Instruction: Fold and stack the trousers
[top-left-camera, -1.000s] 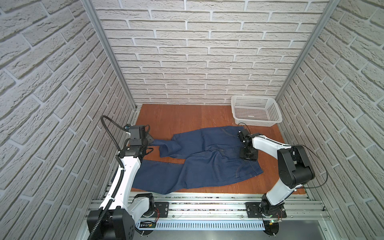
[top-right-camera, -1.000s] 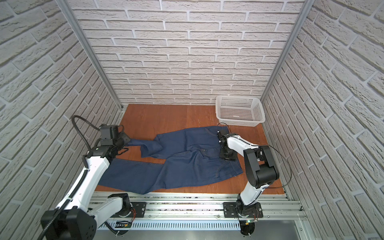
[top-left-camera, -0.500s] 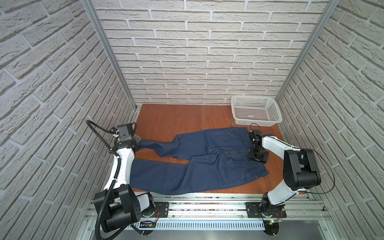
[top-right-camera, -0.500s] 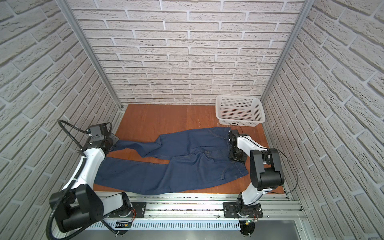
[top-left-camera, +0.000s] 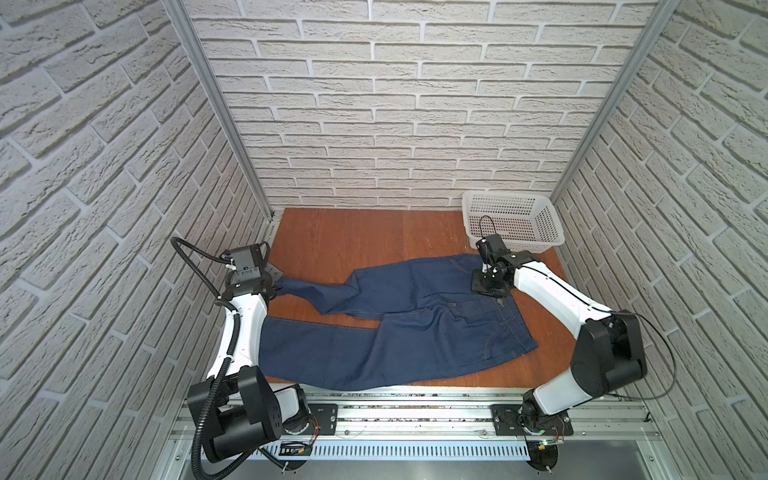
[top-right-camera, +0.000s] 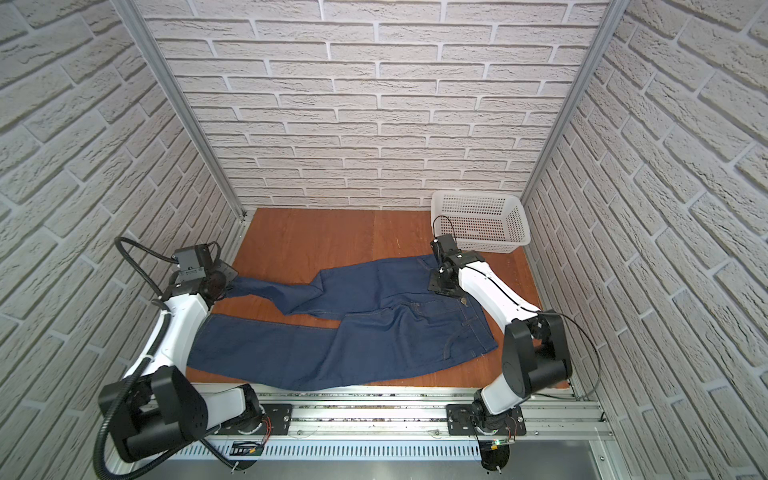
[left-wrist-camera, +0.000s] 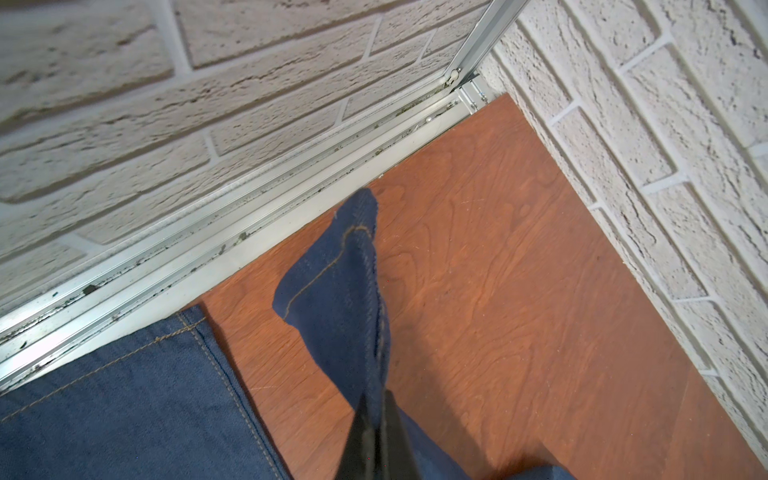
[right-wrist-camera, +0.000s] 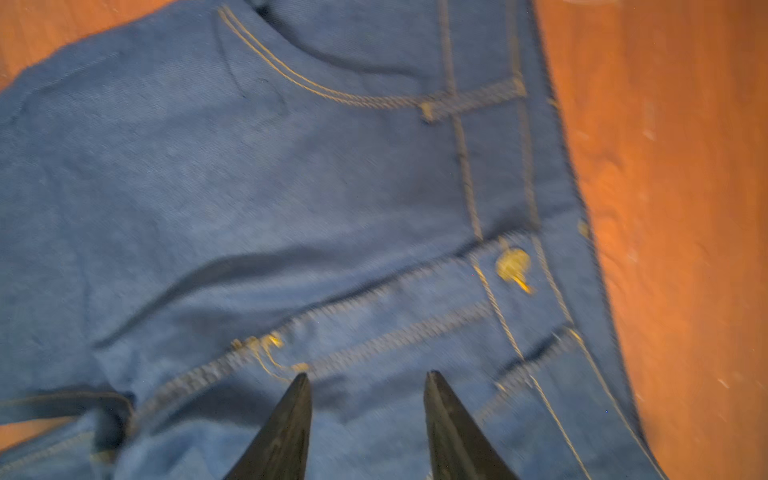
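Note:
The trousers (top-left-camera: 415, 328) (top-right-camera: 374, 328), dark blue jeans with tan stitching, lie spread on the wooden table (top-left-camera: 353, 237), waist to the right and legs to the left. My left gripper (top-left-camera: 275, 286) (top-right-camera: 224, 286) (left-wrist-camera: 377, 401) is shut on the hem of the far leg, which hangs lifted off the wood by the left wall. My right gripper (top-left-camera: 485, 286) (top-right-camera: 441, 286) (right-wrist-camera: 368, 376) stands open just over the fly, near the metal waist button (right-wrist-camera: 513, 266). Only flat denim lies between its fingers.
A white perforated basket (top-left-camera: 519, 245) (top-right-camera: 478, 243) stands at the back right corner, just behind my right wrist. Brick walls close in on three sides. An aluminium rail (left-wrist-camera: 232, 232) runs along the left wall's foot. The near leg reaches the table's front edge.
My left gripper has pulled the far leg's hem leftward toward the wall, straightening that leg. The waist has slid right, and my right gripper has lifted off it toward the far wall, its jaws narrowing slightly.

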